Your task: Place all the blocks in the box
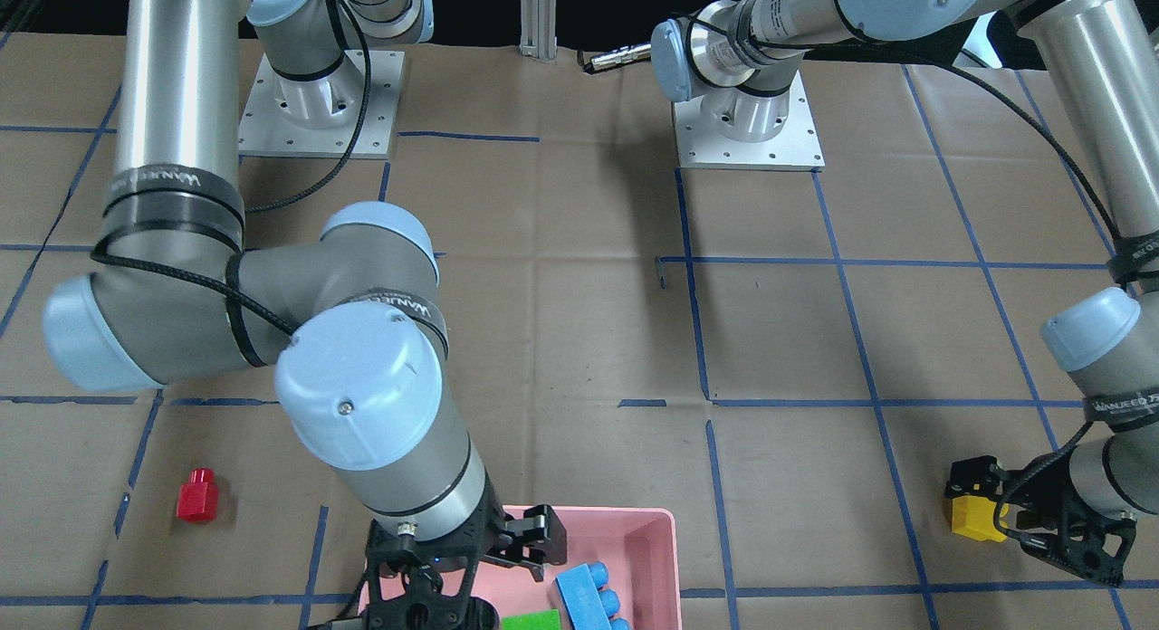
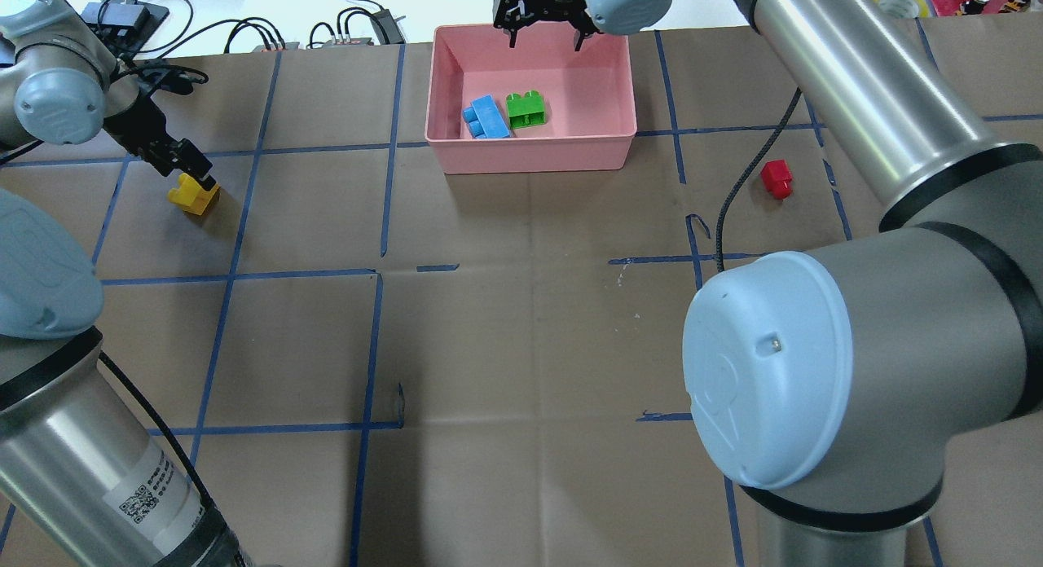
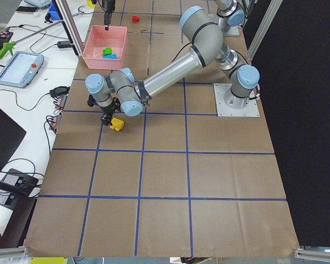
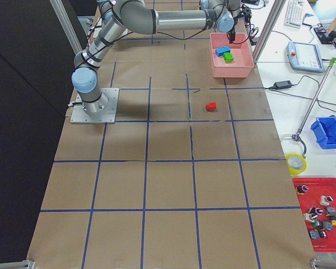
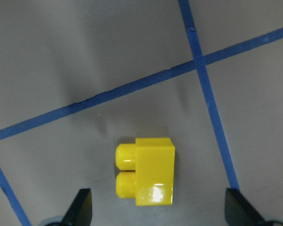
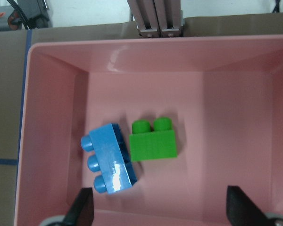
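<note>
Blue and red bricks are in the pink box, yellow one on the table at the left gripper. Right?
Not red: the pink box holds the blue brick and the green brick, as the right wrist view shows. The red brick lies on the table outside it. The yellow brick is at the left gripper, as said.

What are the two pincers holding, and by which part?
Nothing. The left pincer hangs open over the yellow brick, not gripping it; the right pincer hangs open and empty over the pink box.
</note>
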Robot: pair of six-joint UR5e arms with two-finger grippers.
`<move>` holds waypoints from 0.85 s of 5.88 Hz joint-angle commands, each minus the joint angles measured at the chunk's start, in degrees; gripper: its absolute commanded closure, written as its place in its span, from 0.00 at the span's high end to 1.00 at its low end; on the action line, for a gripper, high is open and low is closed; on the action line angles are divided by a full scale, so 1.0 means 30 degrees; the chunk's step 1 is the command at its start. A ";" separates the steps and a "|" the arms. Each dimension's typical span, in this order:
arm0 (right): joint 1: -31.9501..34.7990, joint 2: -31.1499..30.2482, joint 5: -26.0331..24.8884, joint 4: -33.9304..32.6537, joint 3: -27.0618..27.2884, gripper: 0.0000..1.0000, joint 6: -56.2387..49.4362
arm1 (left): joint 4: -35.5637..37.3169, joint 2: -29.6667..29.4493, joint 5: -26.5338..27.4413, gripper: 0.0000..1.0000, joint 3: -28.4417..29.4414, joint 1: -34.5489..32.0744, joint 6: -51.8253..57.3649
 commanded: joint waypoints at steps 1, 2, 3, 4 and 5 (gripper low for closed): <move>-0.1673 -0.2411 -0.2652 0.3980 0.0117 1.00 -0.4708 | 0.1440 0.0499 -0.0023 0.98 -0.0929 0.0742 0.0151; -0.2437 -0.3407 -0.3832 0.4802 0.0524 1.00 -0.4732 | 0.1440 0.0559 -0.0023 0.98 -0.0898 0.0777 0.0123; -0.3314 -0.4229 -0.3844 0.4434 0.2500 0.98 -0.4732 | 0.1556 0.0473 0.0006 0.98 -0.0869 0.0777 0.0123; -0.4193 -0.5485 -0.3699 0.2023 0.5739 0.96 -0.4906 | 0.1674 0.0211 -0.0023 0.98 -0.0869 0.0748 0.0065; -0.5304 -0.7006 -0.3581 0.0113 0.9455 0.97 -0.4937 | 0.2168 -0.0024 -0.0052 0.98 -0.0898 0.0719 0.0093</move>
